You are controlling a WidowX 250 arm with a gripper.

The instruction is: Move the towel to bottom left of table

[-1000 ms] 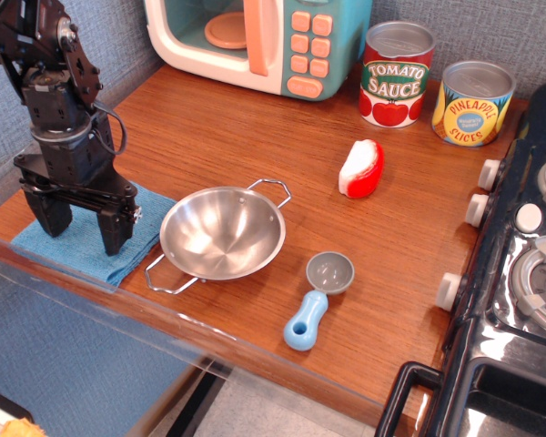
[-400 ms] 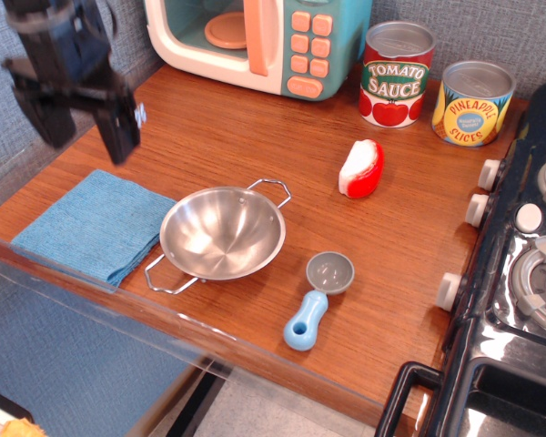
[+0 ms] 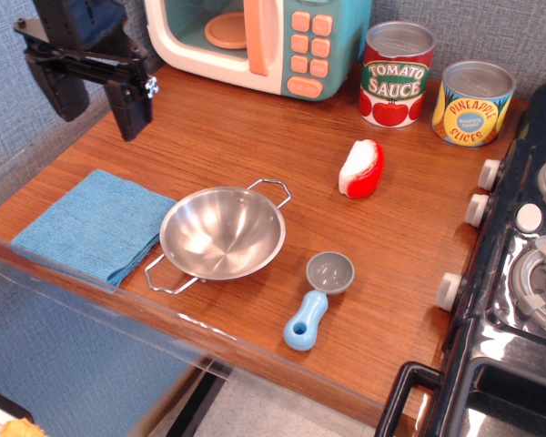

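The blue folded towel (image 3: 91, 225) lies flat at the front left corner of the brown wood-grain table (image 3: 255, 137), just left of the steel bowl (image 3: 222, 232). My black gripper (image 3: 100, 114) hangs well above the table's back left, raised clear of the towel. Its two fingers (image 3: 133, 109) point down, spread apart, with nothing between them.
A toy microwave (image 3: 259, 41) stands at the back. Tomato sauce can (image 3: 396, 73) and pineapple can (image 3: 473, 102) stand back right. A red and white object (image 3: 361, 168) lies mid-right. A light blue scoop (image 3: 317, 296) lies near the front edge. Black toy stove (image 3: 519, 273) fills the right.
My gripper was down on the towel with fingers spread; it has lifted off, risen well above the table and shifted slightly right. The towel stays flat at the front left corner.
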